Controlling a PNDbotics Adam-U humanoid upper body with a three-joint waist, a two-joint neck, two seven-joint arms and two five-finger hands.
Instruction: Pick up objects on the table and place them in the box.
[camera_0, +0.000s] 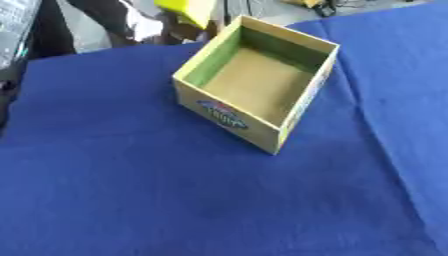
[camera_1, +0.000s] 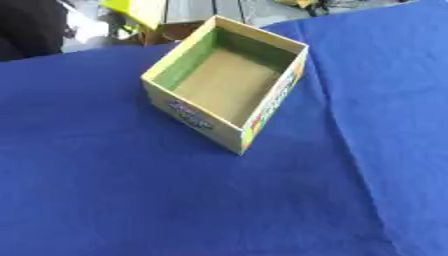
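Observation:
An open cardboard box (camera_0: 229, 117) stands on the blue tablecloth (camera_0: 175, 200), turned at an angle, in the upper middle of both eye views. Its inside is tan with a green inner wall, and nothing lies in it. A blue and red logo shows on its near left wall. Only my left hand shows, at the upper left edge of the left eye view. No loose object is visible on the cloth.
The cloth has a long fold (camera_0: 376, 115) running down its right side. Behind the table's far edge there is a yellow thing (camera_0: 188, 10) and dark clutter (camera_0: 52, 25). A dark shape (camera_0: 7, 85) sits at the left edge.

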